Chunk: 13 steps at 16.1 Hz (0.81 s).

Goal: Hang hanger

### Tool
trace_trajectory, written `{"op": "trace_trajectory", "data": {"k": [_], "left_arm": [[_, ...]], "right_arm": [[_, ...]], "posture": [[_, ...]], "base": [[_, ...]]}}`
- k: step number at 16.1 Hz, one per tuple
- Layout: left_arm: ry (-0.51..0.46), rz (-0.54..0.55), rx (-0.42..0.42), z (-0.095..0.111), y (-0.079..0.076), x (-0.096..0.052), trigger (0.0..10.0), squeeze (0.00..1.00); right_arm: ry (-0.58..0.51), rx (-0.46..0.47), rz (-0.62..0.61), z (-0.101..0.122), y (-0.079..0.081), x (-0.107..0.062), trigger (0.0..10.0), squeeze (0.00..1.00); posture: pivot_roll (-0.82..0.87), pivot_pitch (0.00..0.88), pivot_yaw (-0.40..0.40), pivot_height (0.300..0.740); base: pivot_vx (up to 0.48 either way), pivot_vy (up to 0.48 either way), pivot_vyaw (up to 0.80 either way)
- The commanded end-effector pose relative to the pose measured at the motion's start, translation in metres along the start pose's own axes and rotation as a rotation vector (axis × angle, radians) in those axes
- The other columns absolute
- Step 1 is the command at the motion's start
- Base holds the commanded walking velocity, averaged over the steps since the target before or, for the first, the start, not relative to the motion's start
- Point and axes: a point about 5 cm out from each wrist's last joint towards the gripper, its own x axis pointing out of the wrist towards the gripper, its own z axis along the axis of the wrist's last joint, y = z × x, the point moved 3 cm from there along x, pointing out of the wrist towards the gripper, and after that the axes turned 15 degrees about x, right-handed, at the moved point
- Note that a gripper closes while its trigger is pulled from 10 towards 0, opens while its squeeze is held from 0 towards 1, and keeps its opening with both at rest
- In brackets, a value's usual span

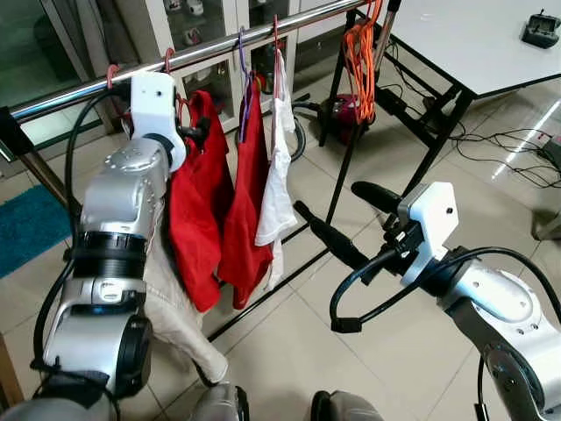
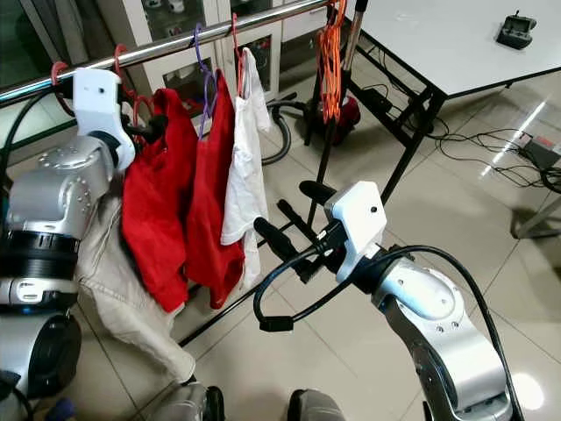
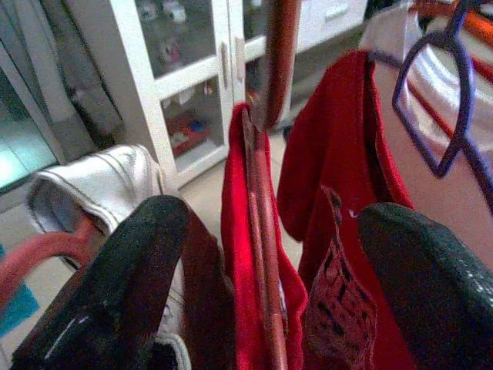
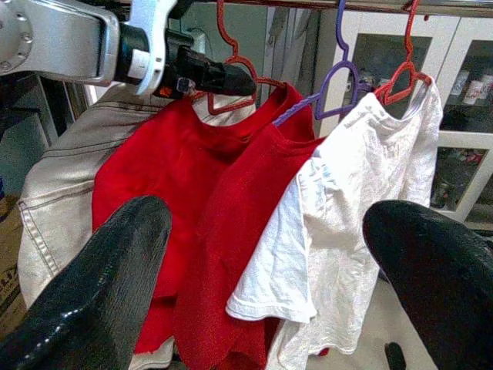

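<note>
- The red hanger carrying a red shirt hangs by its hook from the silver rail, second from the left in the row of hung clothes.
- The left tool is raised to that hanger's neck just under the rail; its 2 black fingers stand apart with the hanger's red wire and the shirt collar between them, and whether they touch the wire cannot be told.
- Just right of it a second red shirt hangs on a purple hanger, and next to that a white shirt on another red hanger.
- A beige garment hangs behind and below the left arm, reaching down toward the tiled floor.
- The right tool is held out in front of the clothes, well apart from them, its 2 long fingers spread wide and gripping nothing.
- A bunch of orange hangers hangs from the right end of the rail, beside the rack's black upright post.
- Behind the rack stand a white glass-door cabinet and a dark red vacuum cleaner on the floor.
- To the right a white tabletop on black legs carries a small dark controller; cables lie on the floor beneath it.
- A blue mat lies on the floor at far left.
</note>
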Motion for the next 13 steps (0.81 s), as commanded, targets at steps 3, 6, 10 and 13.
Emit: {"op": "trace_trajectory", "data": {"k": [3, 6, 10, 13], "left_arm": [[0.021, -0.008, 0.017, 0.002, 0.001, 0.004, 10.0, 0.0], [0.032, -0.002, 0.031, 0.003, 0.001, 0.009, 10.0, 0.0], [0.039, 0.003, 0.045, 0.007, 0.002, 0.014, 9.3, 0.0], [0.061, 0.012, 0.07, 0.009, 0.009, 0.018, 3.9, 0.0]], "right_arm": [[0.008, 0.012, 0.018, 0.001, 0.002, 0.002, 10.0, 0.0], [-0.002, -0.001, 0.017, 0.005, 0.0, 0.0, 10.0, 0.0], [-0.004, -0.009, 0.009, 0.005, -0.001, 0.001, 10.0, 0.0], [-0.004, -0.012, 0.011, 0.004, 0.0, 0.003, 10.0, 0.0]], "posture": [[-0.03, 0.069, -0.001, 0.74], [-0.03, 0.07, 0.008, 0.74], [-0.02, 0.08, 0.011, 0.74], [-0.02, 0.082, 0.014, 0.74]], "base": [[0.0, 0.0, 0.0], [0.0, 0.0, 0.0], [0.0, 0.0, 0.0], [0.0, 0.0, 0.0]]}}
